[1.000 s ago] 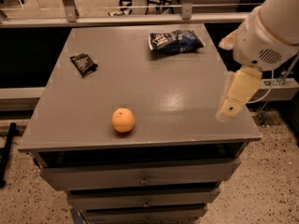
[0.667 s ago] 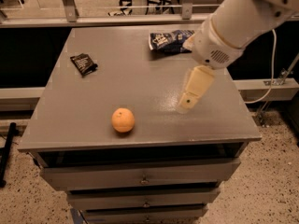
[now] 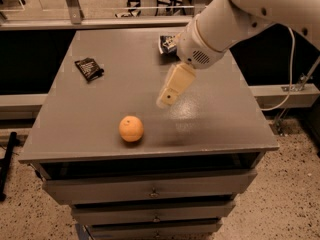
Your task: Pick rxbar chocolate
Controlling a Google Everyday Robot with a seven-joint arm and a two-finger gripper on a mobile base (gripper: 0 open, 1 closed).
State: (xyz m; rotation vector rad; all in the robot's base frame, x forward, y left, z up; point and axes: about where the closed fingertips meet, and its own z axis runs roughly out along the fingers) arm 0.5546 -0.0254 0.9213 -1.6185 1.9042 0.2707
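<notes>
The rxbar chocolate (image 3: pixel 89 68) is a small flat black wrapper lying at the far left of the grey table top (image 3: pixel 125 91). My gripper (image 3: pixel 166 100) hangs over the middle of the table, pointing down and to the left, well to the right of the bar and nearer the front. It touches nothing. The white arm behind it reaches in from the upper right.
A round orange fruit (image 3: pixel 131 128) sits near the front edge, just left of and below the gripper. A crinkled blue bag (image 3: pixel 167 42) lies at the back, mostly hidden behind the arm. Drawers (image 3: pixel 150 189) are below the table top.
The arm has swept left from the table's right edge to over its middle, and now covers most of the blue bag. The bar and the orange have not moved.
</notes>
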